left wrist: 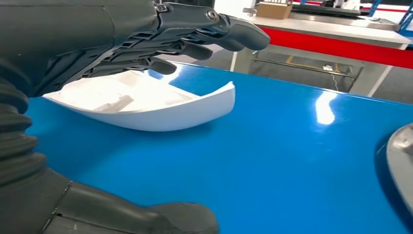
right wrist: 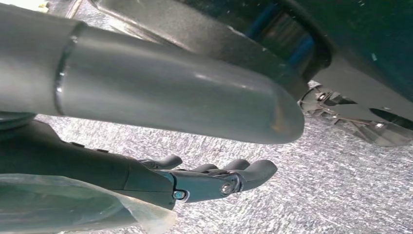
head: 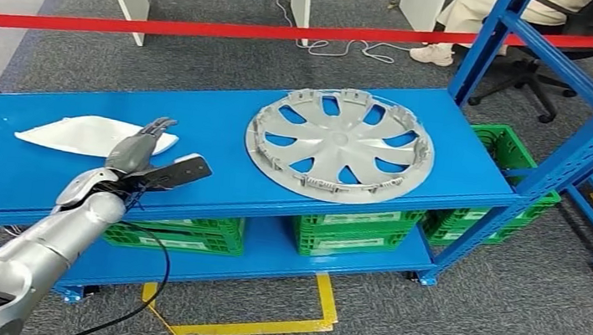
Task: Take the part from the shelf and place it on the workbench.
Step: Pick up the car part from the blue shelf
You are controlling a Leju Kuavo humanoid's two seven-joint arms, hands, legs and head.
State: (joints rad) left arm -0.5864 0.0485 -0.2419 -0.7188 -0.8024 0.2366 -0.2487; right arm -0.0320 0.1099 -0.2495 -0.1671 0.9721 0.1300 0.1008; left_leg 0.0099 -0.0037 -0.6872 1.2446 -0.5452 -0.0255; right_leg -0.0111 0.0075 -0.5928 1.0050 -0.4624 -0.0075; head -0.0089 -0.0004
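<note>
Left hand [head: 141,158] hovers with fingers apart, holding nothing, over the near end of the white part [head: 86,133], which lies toward the shelf's [head: 215,184] left end. Lower fingers over its raised rim (thumb beneath) before closing. Right hand [right wrist: 214,178] hangs over the floor, fingers loosely spread, empty.

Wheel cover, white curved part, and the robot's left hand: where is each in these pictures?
Wheel cover [head: 339,144]: head view, on its central hub.
White curved part [left wrist: 146,105]: left wrist view, on its inner surface.
Left hand [head: 142,158]: head view, on the back of the hand above the blue shelf [head: 462,165].
</note>
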